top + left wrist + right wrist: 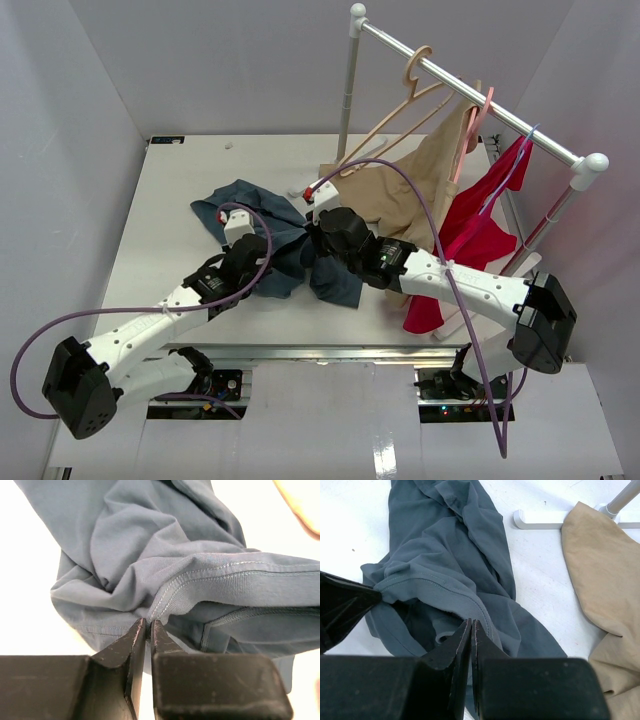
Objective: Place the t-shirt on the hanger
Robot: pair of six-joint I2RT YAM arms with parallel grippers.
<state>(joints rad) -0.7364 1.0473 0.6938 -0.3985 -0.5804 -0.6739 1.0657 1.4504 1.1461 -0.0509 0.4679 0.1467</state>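
My left gripper [148, 625] is all but shut, with only a sliver between the jaws, and its tips pinch a stitched hem of the shirt [175, 555]. My right gripper [471, 624] is shut just as tight. Its tips sit on the same hemmed edge further along and seem to nip it, though the cloth between them is hard to see. The hem runs between my two grips as a slack band, with a dark opening under it.

The shirt lies bunched near the middle of the table [170, 200], spread toward the far edge. Its right side is close to the tan garment [420, 190]. The hanger [411, 75] hangs by its hook on the rail [470, 90] above the far right corner, well apart from the shirt and bare. A red garment [480, 230] hangs further along the rail toward the right edge.

I judge the task to be early. I am at the gathering step, holding an opening of the shirt at two points, and nothing is on the hanger yet. Next I need to draw my grippers apart to spread that opening, lift the shirt off the table and carry it to the far right corner. There one hanger arm has to pass inside without my sleeve or cable snagging the tan garment.
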